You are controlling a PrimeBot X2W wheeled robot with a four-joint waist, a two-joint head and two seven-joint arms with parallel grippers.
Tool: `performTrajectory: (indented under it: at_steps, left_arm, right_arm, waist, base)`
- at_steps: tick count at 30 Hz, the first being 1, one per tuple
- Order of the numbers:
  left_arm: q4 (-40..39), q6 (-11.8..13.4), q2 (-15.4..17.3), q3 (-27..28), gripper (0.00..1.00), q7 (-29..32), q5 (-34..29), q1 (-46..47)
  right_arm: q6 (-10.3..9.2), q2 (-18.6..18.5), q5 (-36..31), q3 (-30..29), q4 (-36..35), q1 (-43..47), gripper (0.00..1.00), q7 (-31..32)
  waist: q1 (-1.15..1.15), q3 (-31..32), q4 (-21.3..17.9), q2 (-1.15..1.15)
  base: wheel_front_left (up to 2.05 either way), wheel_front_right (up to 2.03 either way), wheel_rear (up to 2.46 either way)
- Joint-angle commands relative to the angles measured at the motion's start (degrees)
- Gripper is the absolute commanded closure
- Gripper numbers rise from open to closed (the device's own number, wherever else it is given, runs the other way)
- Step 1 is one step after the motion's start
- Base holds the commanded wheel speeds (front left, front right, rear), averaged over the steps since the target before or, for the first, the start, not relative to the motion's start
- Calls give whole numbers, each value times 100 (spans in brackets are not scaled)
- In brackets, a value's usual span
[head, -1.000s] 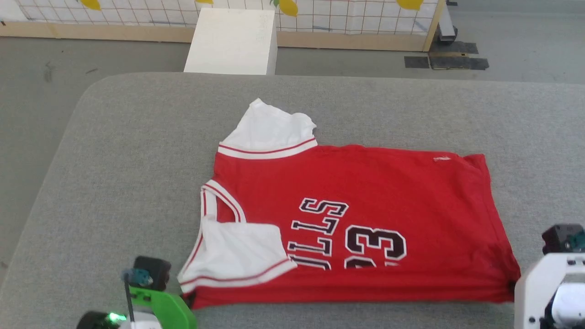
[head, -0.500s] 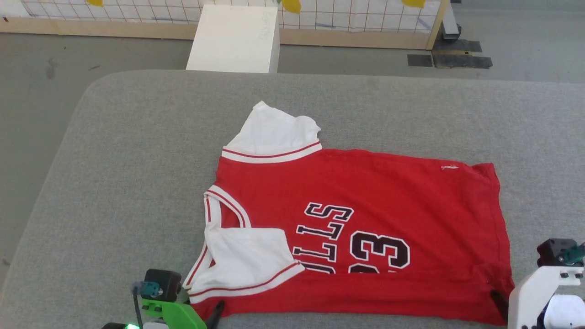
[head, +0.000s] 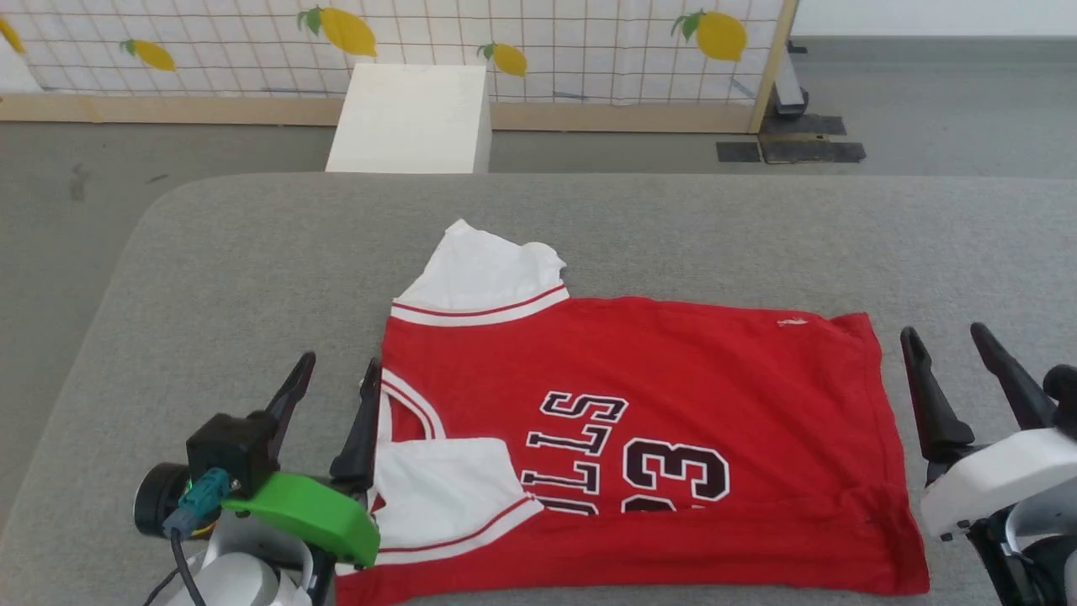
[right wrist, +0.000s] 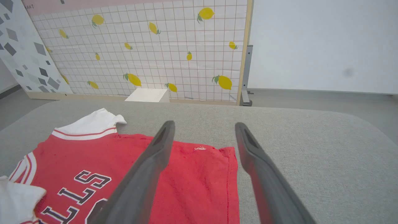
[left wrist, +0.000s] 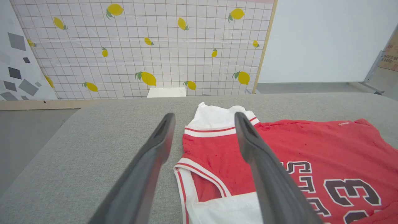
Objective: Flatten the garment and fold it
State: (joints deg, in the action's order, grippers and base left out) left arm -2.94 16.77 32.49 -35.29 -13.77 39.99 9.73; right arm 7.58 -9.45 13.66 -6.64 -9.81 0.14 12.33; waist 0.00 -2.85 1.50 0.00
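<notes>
while left gripper [head: 341, 362] and right gripper [head: 942, 331] gape empty, the garment [head: 639, 353] lies crosswise, collar left, hem right.

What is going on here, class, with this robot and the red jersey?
A two-armed robot is folding a red jersey on a grey padded table. Its near edge is already folded over the lettering. The left tool and right tool hang open at either end, holding nothing.
</notes>
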Motion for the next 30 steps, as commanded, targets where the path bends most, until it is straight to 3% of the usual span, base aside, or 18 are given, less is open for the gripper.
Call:
performTrajectory:
  at_steps: [1, 8, 12, 16, 24, 30]
  left_arm:
    - [-25, 22, -68, 62, 0, -50, -106, 93]
    - [126, -240, -83, 172, 0, -86, -300, 374]
    - [302, -502, 120, 120, 0, 392, -346, 982]
    - [509, -886, 409, 22, 0, 1154, -426, 1846]
    - [1481, -1896, 814, -98, 0, 3063, -158, 3762]
    - [2305, -2194, 879, -248, 0, 4707, 246, 4756]
  right_arm:
    - [-9, 36, -44, 34, -21, -23, 0, -219]
    - [-9, 210, -257, 198, 119, -9, 0, -997]
    - [-9, 336, -281, 146, 139, -125, 0, -1135]
    - [-9, 428, -313, 194, 106, -320, 0, -1206]
    - [-9, 567, -236, 424, 153, -712, 0, -1438]
    - [-9, 625, -188, 600, 291, -871, 0, -1643]
  waist:
    - [0, -42, -86, 0]
    - [0, -299, -365, 0]
    - [0, -623, -582, 0]
    - [0, -1067, -881, 0]
    - [0, -1953, -1527, 0]
    - [0, -2348, -1878, 0]
  base:
    - [0, 0, 0]
    - [0, 0, 0]
    - [0, 0, 0]
    - [0, 0, 0]
    - [0, 0, 0]
    - [0, 0, 0]
